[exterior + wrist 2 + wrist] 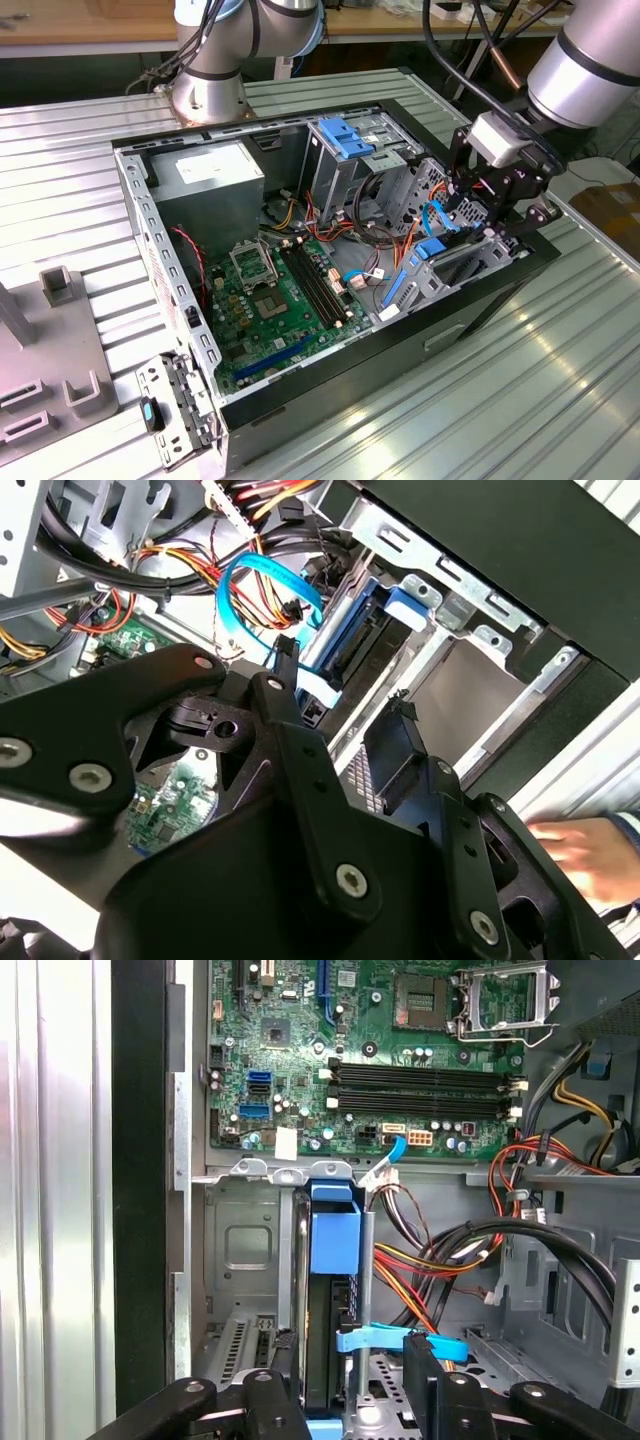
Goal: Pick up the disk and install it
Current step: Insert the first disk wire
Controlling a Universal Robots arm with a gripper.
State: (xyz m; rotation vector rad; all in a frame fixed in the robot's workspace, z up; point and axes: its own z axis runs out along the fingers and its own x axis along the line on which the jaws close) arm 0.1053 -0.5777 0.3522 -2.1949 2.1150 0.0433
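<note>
One gripper (478,205), two black fingers (275,1400) spread apart, released, nothing grasped. One disk (325,1330) stands on edge in the drive bay of the one open computer case (330,390), directly ahead of the fingertips and lined up with the gap between them. Its blue end tab points away from the gripper in the first wrist view. I cannot tell whether a finger touches the disk. In the second wrist view the gripper (342,685) has the disk (350,645) just past its tips, with one thin blue cable (240,590) looping beside it. One green motherboard (300,1060) lies beyond the disk, farther from the gripper. One person's hand (580,855) is outside the case wall, off to the gripper's side.
</note>
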